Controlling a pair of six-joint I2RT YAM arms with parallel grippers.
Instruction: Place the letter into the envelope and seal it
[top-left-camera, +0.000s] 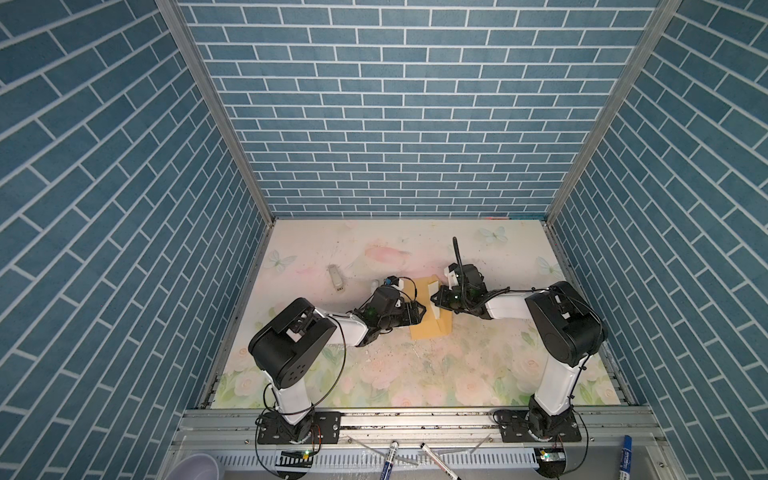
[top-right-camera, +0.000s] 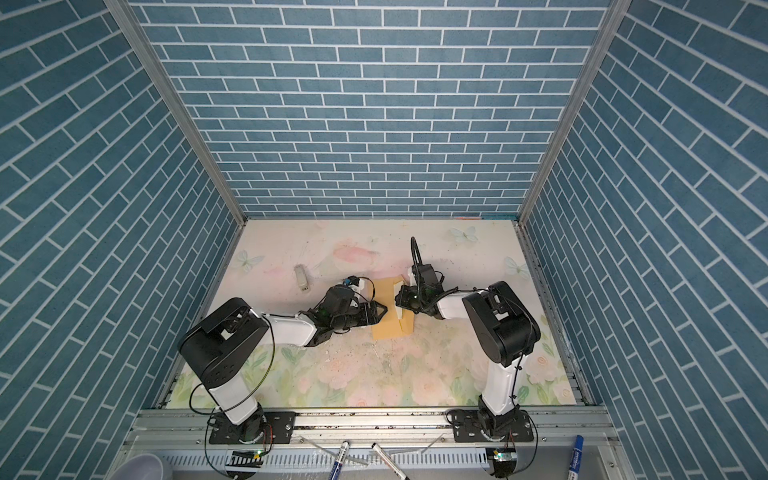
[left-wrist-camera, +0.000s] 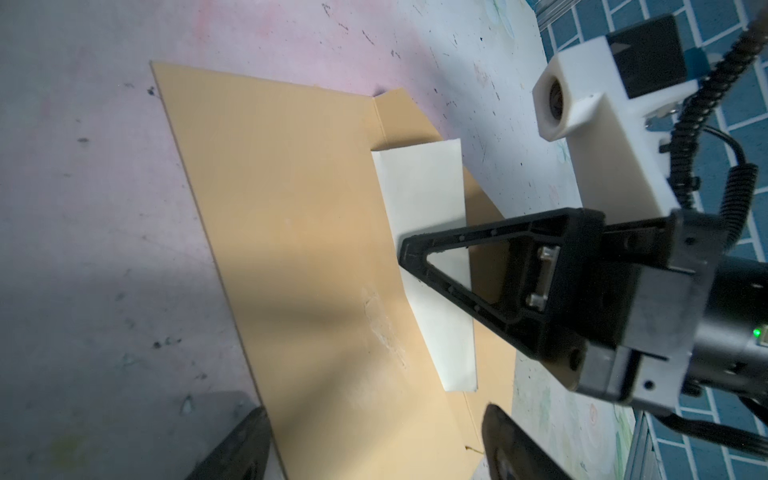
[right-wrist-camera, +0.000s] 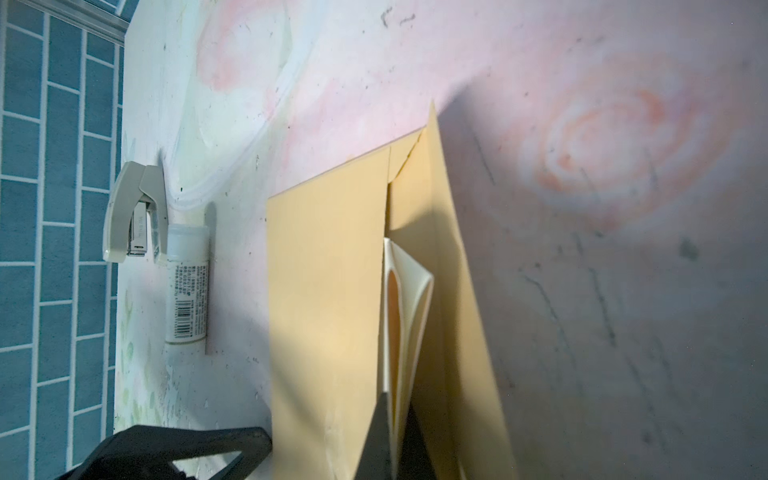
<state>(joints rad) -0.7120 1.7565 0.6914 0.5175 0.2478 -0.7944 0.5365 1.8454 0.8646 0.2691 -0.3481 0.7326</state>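
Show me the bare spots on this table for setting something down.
Free: on the table, the back strip between rear wall and stapler; the front stretch between envelope and arm bases. Crowded: the middle, where left hand, right hand, letter and glue stick cluster.

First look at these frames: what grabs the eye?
The mustard envelope, centre of the scene, flap open, with the pale folded letter at its mouth, pinched in the shut right end effector. The left end effector hangs open over the envelope; a stapler and glue stick lie farther left.

left pincer (left-wrist-camera: 374, 438) seemingly spread, right pincer (right-wrist-camera: 397, 440) clamped
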